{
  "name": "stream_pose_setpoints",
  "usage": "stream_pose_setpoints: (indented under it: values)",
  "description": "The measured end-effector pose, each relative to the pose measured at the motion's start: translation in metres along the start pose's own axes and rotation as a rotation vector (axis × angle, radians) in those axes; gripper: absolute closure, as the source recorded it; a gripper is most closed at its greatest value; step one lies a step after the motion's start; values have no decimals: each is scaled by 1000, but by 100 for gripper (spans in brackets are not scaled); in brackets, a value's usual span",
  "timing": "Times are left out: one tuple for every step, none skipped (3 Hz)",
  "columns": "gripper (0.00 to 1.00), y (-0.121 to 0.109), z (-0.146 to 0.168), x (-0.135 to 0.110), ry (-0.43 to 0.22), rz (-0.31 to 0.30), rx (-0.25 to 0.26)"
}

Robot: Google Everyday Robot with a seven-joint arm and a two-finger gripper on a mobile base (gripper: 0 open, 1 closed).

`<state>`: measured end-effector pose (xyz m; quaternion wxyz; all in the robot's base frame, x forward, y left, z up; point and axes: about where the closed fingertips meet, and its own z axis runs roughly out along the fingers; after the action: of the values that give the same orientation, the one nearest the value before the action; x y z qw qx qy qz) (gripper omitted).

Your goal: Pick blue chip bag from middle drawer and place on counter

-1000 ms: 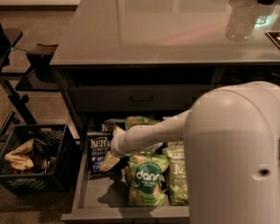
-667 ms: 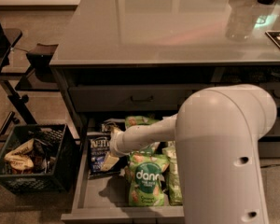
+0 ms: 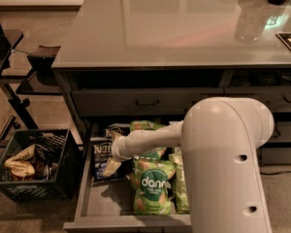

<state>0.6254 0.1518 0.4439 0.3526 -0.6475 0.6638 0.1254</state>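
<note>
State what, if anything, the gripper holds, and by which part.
It holds nothing. The gripper sits low in the middle drawer, over the right side of the blue chip bag, but it is open.

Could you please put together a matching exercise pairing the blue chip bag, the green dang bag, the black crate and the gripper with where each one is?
Things:
1 blue chip bag
2 green dang bag
3 black crate
4 gripper

Places:
A on the floor
B over the blue chip bag
C left side of the middle drawer
D front of the middle drawer

Pairs: 1-C; 2-D; 3-A; 4-B
</note>
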Motion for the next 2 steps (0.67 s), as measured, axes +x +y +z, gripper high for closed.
stream_pose_setpoints:
  values:
    - [0,-1,13,1,0,-8,-34]
    - [0,1,24,3,10,-13,-80]
